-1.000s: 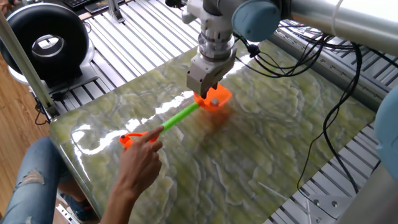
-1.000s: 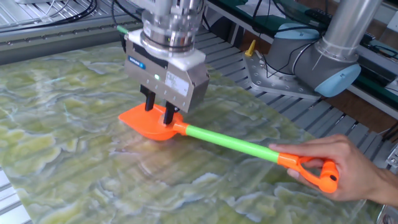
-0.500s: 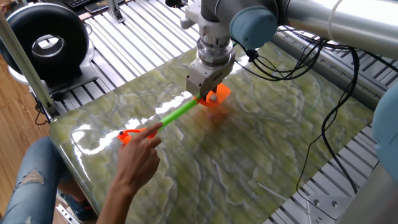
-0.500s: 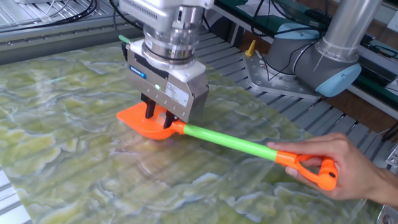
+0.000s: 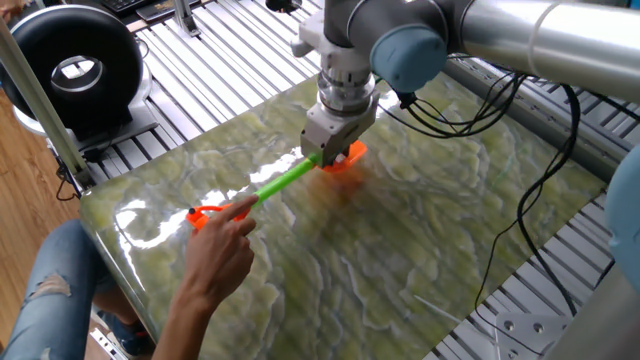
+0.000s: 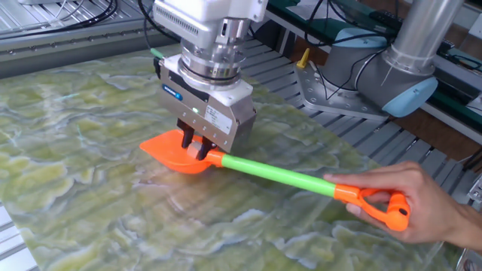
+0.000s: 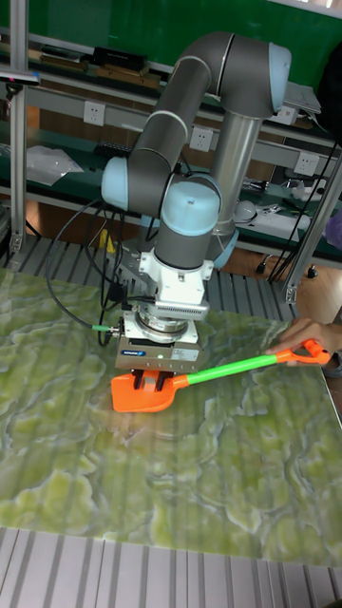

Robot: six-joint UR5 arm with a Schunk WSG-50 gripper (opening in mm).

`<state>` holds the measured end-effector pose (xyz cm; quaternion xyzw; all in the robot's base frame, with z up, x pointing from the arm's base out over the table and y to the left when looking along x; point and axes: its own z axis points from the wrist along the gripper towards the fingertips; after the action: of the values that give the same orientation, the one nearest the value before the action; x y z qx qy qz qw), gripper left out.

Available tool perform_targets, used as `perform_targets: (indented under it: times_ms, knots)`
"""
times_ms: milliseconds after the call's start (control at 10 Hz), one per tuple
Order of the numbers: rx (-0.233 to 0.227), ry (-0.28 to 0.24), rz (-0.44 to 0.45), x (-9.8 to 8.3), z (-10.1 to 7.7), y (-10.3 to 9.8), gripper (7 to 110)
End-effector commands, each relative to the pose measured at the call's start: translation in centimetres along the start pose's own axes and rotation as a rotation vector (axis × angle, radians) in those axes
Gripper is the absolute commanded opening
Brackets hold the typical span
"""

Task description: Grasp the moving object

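The green-marbled bench (image 6: 90, 188) lies under the claw (image 6: 197, 145), which stands straight down with its fingers straddling a small block in the toy shovel's scoop; whether they pinch it, I cannot tell. A person's hand (image 6: 422, 207) holds the loop end, well away from the claw.

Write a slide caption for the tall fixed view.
Claw down on the shovel scoop while a hand holds its loop end.

Green marbled surface (image 5: 400, 250) under me, a black round fan (image 5: 72, 68) off at its corner, black cables (image 5: 520, 190) trailing over slotted rails.
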<state>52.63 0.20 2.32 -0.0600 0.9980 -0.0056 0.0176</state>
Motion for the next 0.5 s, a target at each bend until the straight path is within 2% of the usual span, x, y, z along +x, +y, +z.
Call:
perform_targets:
  times_ms: [0, 100, 200, 300, 400]
  knots:
    - [-0.038, -0.044, 0.046, -1.4, -0.5, 0.6, 22]
    - [-0.056, -0.050, 0.048, -1.8, -1.1, 0.8, 22]
    - [-0.056, -0.038, 0.046, -1.7, -1.8, 0.6, 7]
    - [-0.074, -0.018, 0.042, -1.5, -2.7, 0.8, 7]
    - [-0.087, 0.011, 0.034, -1.3, -4.6, 0.5, 7]
